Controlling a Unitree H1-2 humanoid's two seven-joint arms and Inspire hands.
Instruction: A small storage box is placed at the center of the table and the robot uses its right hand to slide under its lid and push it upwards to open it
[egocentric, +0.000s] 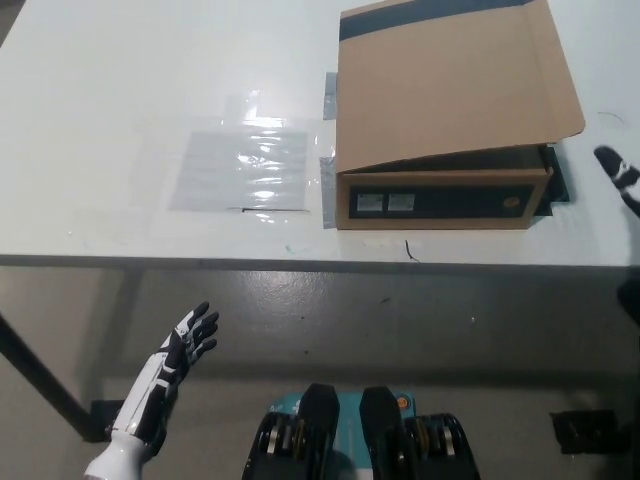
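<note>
A brown cardboard storage box (440, 200) stands on the white table (120, 90), right of centre. Its flat lid (455, 85) lies over it, the front edge slightly raised above the dark front panel. My black right hand (622, 175) shows only as a sliver at the picture's right edge, just right of the box and apart from it; most of it is cut off. My white left hand (185, 345) rests open at the lower left, below the table's front edge, holding nothing.
A clear plastic sheet (240, 170) is taped flat to the table left of the box. Dark tape strips (326, 190) sit along the box's left side. The table's front edge (200, 262) runs across the middle, with grey floor below.
</note>
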